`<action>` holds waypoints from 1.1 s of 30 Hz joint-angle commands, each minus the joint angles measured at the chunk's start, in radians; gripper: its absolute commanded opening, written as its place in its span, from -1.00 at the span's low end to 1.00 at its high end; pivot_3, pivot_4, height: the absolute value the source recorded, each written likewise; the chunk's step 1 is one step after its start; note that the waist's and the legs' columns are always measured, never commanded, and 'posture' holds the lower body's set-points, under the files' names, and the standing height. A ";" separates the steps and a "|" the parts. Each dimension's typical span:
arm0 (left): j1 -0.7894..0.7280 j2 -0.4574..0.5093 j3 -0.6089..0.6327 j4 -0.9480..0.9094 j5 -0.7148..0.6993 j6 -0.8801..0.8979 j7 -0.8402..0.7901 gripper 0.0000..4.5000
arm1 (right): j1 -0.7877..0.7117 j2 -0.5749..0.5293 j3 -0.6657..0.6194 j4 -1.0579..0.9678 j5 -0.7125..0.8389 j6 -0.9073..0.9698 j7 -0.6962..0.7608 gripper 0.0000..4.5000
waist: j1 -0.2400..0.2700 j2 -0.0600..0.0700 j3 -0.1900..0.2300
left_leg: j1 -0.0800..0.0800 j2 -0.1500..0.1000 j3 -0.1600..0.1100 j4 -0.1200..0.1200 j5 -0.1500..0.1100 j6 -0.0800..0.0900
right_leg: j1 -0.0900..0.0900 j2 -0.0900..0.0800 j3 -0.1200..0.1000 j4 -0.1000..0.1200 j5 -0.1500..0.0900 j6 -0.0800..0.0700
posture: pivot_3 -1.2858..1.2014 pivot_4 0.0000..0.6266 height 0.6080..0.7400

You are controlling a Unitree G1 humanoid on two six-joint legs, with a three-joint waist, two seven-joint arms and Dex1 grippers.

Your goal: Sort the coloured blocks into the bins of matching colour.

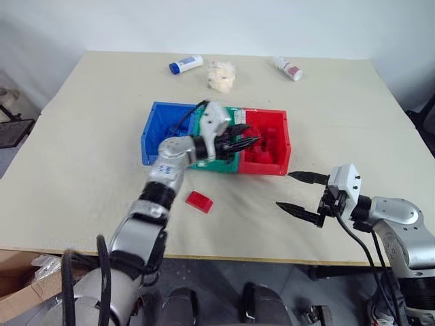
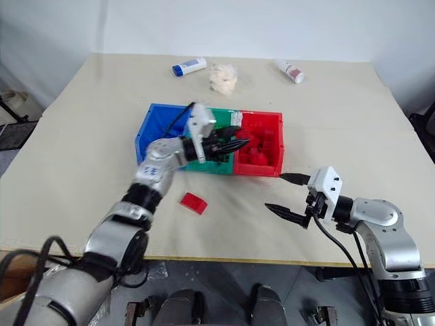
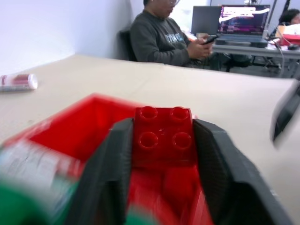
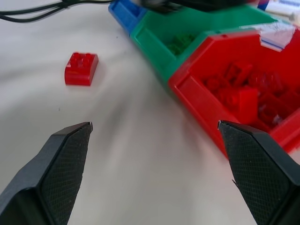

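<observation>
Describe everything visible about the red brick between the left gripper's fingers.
The red brick is a small, glossy plastic toy block with four round studs on top, in a two-by-two square. It sits tipped on its side, studs facing back toward the wrist camera, between the two black fingers of the left gripper, which flank it on both sides. It hangs over the red bin, above red bricks already lying inside. Whether the fingers press on it or have just let go cannot be told.

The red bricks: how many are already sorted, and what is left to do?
Several red bricks already lie in the red bin; an exact count is unclear. The left gripper holds one brick over that bin, not yet dropped. One brick on the table is left. The right gripper waits open and empty.
</observation>
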 commanded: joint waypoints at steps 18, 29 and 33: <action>0.587 0.463 0.120 -0.749 -0.128 0.204 -0.294 0.98 | -0.147 -0.025 0.048 0.139 -0.003 -0.035 0.149 1.00 | -0.037 0.001 0.000 | 0.003 0.000 -0.001 -0.002 0.000 0.000 | -0.001 0.000 0.002 0.006 0.001 0.000 | 0.03 -0.52 1.00; 1.030 0.664 0.330 -1.049 -0.254 0.286 -0.301 0.98 | -0.205 -0.033 0.071 0.216 -0.018 -0.044 0.217 1.00 | -0.027 0.002 0.000 | 0.003 0.001 -0.002 -0.001 -0.001 0.000 | -0.001 -0.001 0.002 0.008 0.000 -0.001 | 0.03 -0.52 1.00; 1.087 0.689 0.358 -1.054 -0.270 0.291 -0.303 0.98 | -0.222 -0.028 0.076 0.230 -0.024 -0.044 0.227 1.00 | -0.026 0.002 0.000 | 0.003 0.001 -0.002 -0.001 -0.001 0.000 | -0.001 -0.001 0.002 0.009 0.000 -0.002 | 0.03 -0.52 1.00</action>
